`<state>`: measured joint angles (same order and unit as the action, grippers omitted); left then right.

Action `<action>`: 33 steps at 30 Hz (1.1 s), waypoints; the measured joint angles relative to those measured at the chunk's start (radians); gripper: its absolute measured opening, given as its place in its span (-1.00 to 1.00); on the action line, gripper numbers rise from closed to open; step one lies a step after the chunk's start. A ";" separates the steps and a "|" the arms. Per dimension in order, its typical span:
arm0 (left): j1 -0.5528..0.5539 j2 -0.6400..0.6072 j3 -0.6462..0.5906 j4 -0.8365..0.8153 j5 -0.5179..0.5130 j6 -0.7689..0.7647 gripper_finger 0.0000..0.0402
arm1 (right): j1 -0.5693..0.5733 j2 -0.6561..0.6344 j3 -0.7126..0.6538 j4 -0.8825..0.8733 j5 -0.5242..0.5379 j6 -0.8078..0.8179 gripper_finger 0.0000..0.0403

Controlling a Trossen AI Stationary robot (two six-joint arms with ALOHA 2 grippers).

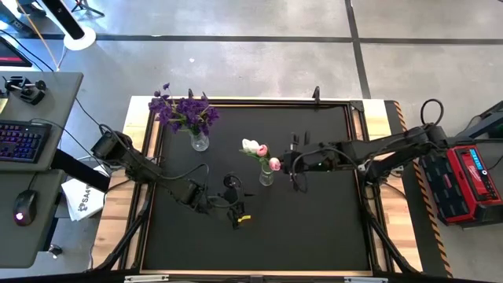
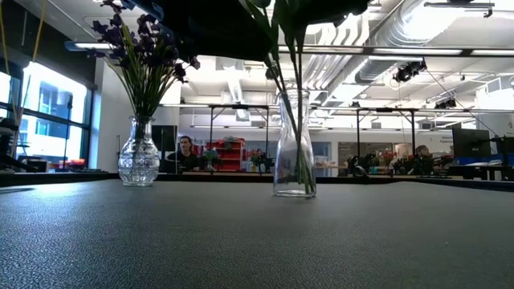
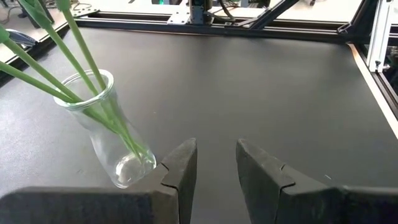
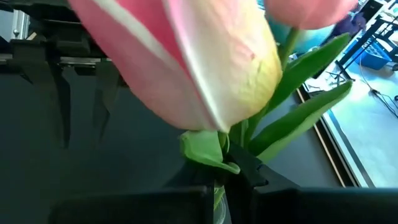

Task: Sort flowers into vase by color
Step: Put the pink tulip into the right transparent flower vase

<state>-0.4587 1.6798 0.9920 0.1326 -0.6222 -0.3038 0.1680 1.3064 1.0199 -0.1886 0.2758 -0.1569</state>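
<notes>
Purple blooms (image 1: 185,110) bunched in a faceted glass vase (image 1: 200,141) at the worktop's (image 1: 314,228) far left, already gathered by colour and standing well apart from the rest. Nearer the front, left pincer (image 1: 234,206) parked low over the black mat, fingers (image 3: 180,171) spread and holding nothing, waiting with its wrist camera trained on a clear carafe vase (image 3: 109,134) where green stems (image 3: 81,68) lean against the rim. At centre, that same carafe vase (image 1: 266,176) carrying the white and pink tulips (image 1: 255,147), kept separate from the purple bunch as the sorting demands. Just to its right, right pincer (image 1: 284,164) closed on the stem of a pink tulip (image 4: 205,68) right under the bloom, the flower head (image 1: 274,163) poised above the carafe's mouth, presumably held high so the long stem can slide down among the others. Release apparently not yet made. No loose flowers visible elsewhere on the mat, suggesting the sort is nearly finished.
</notes>
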 joint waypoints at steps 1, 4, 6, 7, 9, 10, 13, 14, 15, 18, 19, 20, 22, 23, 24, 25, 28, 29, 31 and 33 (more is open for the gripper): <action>0.000 0.000 0.000 0.000 0.000 0.000 -0.50 | 0.000 0.004 0.000 0.004 0.000 0.000 -0.93; 0.000 0.000 0.000 0.000 0.000 0.000 -0.50 | 0.000 0.014 0.000 0.005 0.000 0.000 -0.79; 0.000 0.000 0.000 0.000 0.000 0.000 -0.50 | 0.000 0.016 0.000 0.003 0.000 0.003 -0.66; 0.000 0.000 0.000 0.000 0.000 0.000 -0.50 | 0.000 0.016 0.000 0.003 0.001 0.004 -0.59; 0.000 0.000 0.000 0.000 0.000 0.000 -0.50 | 0.000 0.015 0.000 0.004 0.001 0.016 -0.44; 0.000 0.000 0.000 0.000 0.000 0.000 -0.50 | 0.000 0.014 0.000 0.002 0.001 0.018 -0.36; 0.000 0.000 0.000 0.000 0.000 0.000 -0.50 | 0.002 0.007 0.000 -0.004 0.001 0.024 -0.14; 0.000 0.000 0.000 0.000 0.000 0.000 -0.50 | 0.002 0.000 0.000 -0.015 0.001 0.027 -0.08; 0.000 0.000 0.000 0.000 0.000 0.000 -0.50 | 0.002 -0.005 0.000 -0.032 0.001 0.031 -0.03; 0.000 0.000 0.000 -0.001 0.000 0.000 -0.50 | 0.002 -0.026 0.000 -0.078 0.001 0.076 0.10; 0.000 0.000 0.000 -0.001 0.000 0.000 -0.50 | 0.002 -0.037 0.000 -0.093 0.002 0.092 0.12; 0.000 0.000 0.000 -0.001 0.000 0.000 -0.50 | 0.002 -0.047 0.000 -0.110 0.002 0.105 0.14; 0.000 0.000 0.000 -0.001 0.000 -0.001 -0.50 | 0.003 -0.067 0.000 -0.149 0.004 0.141 0.16; 0.000 0.000 0.000 -0.001 0.000 -0.001 -0.50 | 0.006 -0.077 0.000 -0.170 0.004 0.162 0.17; 0.000 0.000 0.000 -0.001 0.000 -0.002 -0.50 | 0.007 -0.087 0.000 -0.188 0.005 0.181 0.17; 0.000 0.000 0.000 -0.001 0.000 -0.002 -0.50 | 0.010 -0.097 0.000 -0.202 0.008 0.193 0.17; 0.000 0.000 0.000 -0.001 0.000 -0.002 -0.50 | 0.021 -0.131 0.000 -0.229 0.029 0.214 0.17; 0.000 0.000 0.000 -0.001 0.000 -0.002 -0.50 | 0.026 -0.142 0.000 -0.235 0.044 0.220 0.17; 0.000 0.000 0.000 -0.002 0.000 -0.002 -0.50 | 0.038 -0.163 0.000 -0.248 0.078 0.228 0.17; 0.000 0.000 0.000 -0.001 0.000 -0.002 -0.50 | 0.049 -0.187 0.000 -0.259 0.110 0.228 0.17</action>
<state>-0.4587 1.6798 0.9920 0.1311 -0.6220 -0.3061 0.2175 1.1193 1.0195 -0.4472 0.3860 0.0715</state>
